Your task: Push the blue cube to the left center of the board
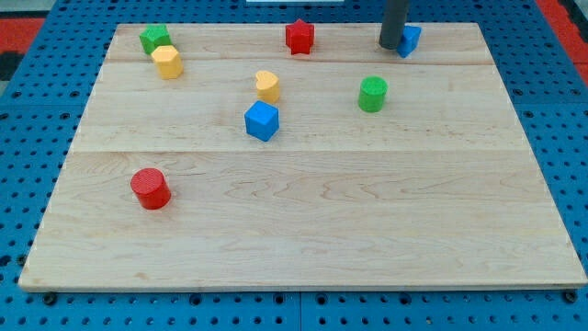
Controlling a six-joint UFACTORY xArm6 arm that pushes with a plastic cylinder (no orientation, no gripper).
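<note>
The blue cube (262,120) sits on the wooden board (303,221), a little left of the middle and in the upper half. My tip (390,46) is near the view's top, right of centre, touching the left side of a second blue block (409,40) that it partly hides. The tip is far to the upper right of the blue cube. A yellow block (267,85) stands just above the blue cube.
A green star-like block (154,39) and a yellow block (167,62) sit at the top left. A red star (299,37) is at the top centre. A green cylinder (372,94) is right of centre. A red cylinder (150,188) is at the lower left.
</note>
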